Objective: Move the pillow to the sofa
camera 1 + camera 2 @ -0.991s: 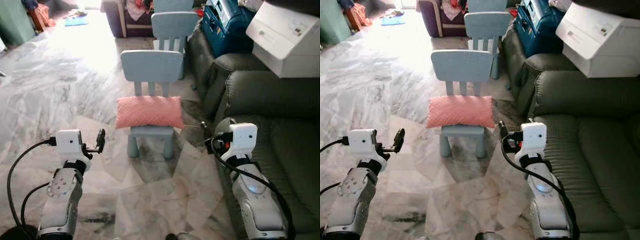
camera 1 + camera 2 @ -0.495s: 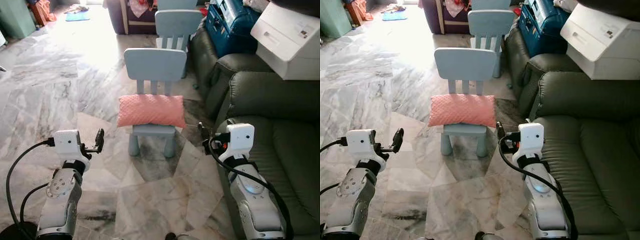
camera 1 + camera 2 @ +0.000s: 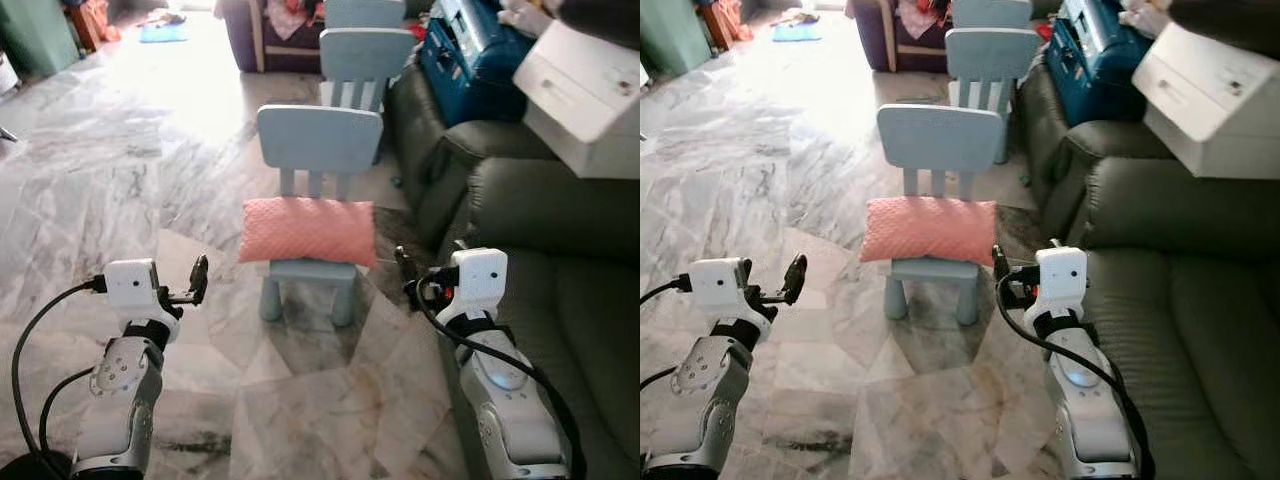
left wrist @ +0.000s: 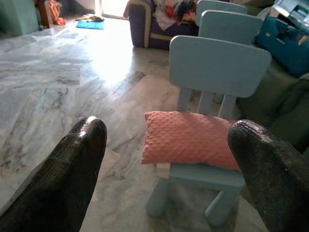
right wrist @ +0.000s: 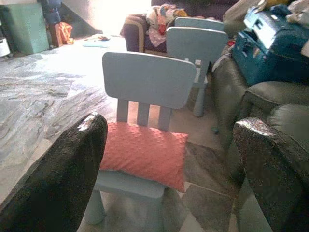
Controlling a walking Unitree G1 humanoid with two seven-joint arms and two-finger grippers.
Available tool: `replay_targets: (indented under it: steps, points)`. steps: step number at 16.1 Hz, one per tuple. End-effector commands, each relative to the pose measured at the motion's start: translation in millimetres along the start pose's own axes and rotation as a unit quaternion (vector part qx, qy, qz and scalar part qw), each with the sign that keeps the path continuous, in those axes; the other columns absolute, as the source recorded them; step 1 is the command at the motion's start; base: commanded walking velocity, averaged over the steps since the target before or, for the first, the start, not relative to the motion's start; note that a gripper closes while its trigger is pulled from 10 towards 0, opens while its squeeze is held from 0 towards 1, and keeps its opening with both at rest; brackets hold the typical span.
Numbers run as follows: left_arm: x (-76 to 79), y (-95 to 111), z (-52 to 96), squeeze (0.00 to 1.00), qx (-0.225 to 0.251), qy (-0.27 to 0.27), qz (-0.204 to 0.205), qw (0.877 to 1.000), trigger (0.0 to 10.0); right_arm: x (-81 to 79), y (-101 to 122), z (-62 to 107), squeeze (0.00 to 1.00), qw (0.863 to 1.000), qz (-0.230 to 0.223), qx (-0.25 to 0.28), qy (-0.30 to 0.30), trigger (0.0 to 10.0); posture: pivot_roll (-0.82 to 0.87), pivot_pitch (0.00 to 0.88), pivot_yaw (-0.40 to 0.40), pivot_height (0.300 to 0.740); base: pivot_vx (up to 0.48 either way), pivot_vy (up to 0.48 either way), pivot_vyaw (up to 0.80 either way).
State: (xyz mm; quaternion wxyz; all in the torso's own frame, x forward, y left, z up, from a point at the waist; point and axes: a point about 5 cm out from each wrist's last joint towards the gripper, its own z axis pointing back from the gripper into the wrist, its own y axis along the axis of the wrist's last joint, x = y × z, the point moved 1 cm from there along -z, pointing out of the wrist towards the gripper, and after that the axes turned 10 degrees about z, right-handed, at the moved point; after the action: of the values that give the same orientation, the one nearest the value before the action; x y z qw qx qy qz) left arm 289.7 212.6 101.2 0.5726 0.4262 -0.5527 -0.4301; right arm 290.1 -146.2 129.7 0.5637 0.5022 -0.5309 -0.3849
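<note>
Left gripper (image 3: 199, 280) held forward high over the marble floor (image 3: 120, 180), fingers spread wide, nothing in them. Pillow (image 3: 307, 231) lies across the seat of the small blue chair (image 3: 320, 140), its ends overhanging both side edges. Pink, rectangular, dimpled cover. Probably light, soft and squashy; it should sag if pinched at one corner, so a hold at each short end looks safest. Right gripper (image 3: 998, 262) near the chair's right edge, also wide and empty. Grey sofa (image 3: 560, 260) stands at right.
</note>
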Motion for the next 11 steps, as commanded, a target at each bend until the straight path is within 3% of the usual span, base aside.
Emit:
replay_targets:
  steps: [1,11]
  points:
    - [-1.3,2.0,1.2,0.0,0.002,-0.001,0.002,1.0,10.0,1.9,1.4,1.3,0.0,1.0,0.001,0.0,-0.002,10.0,-0.08,0.135,-0.024,0.74,0.45,0.0,0.0]
    - [-1.0,1.5,0.8,0.0,-0.001,-0.002,0.001,1.0,10.0,1.3,1.5,1.2,0.0,1.0,0.0,0.0,-0.003,10.0,-0.08,0.134,-0.022,0.74,0.45,0.0,0.0]
